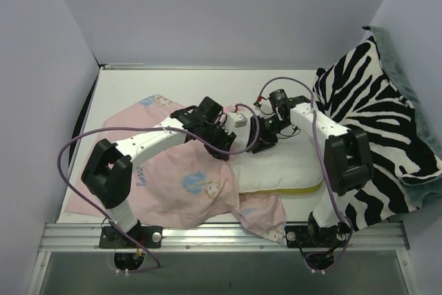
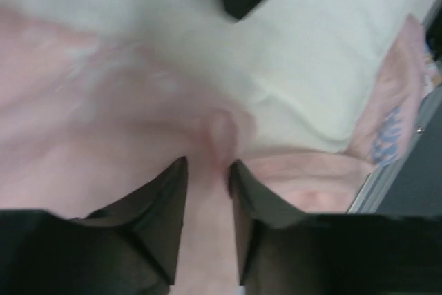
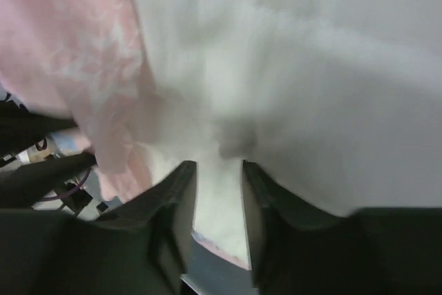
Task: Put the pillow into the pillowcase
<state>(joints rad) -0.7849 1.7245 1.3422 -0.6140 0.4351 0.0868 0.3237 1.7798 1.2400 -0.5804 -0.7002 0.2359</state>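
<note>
The pillowcase (image 1: 173,184) lies spread over the left of the table, its pale pink side up with faint cartoon prints. The white pillow (image 1: 283,170) with a yellow side band lies right of it, its left end at the case's edge. My left gripper (image 1: 222,144) is open over a raised fold of the pink pillowcase (image 2: 103,122); the left wrist view shows the fold at the gripper (image 2: 208,167), with the pillow (image 2: 311,67) just beyond. My right gripper (image 1: 261,144) is open over the pillow (image 3: 311,67), beside the pink pillowcase (image 3: 69,46).
A zebra-striped blanket (image 1: 373,115) is heaped against the right wall. Pale walls close the left, back and right sides. A metal rail (image 1: 221,234) runs along the near edge, and a corner of the pillowcase hangs over it.
</note>
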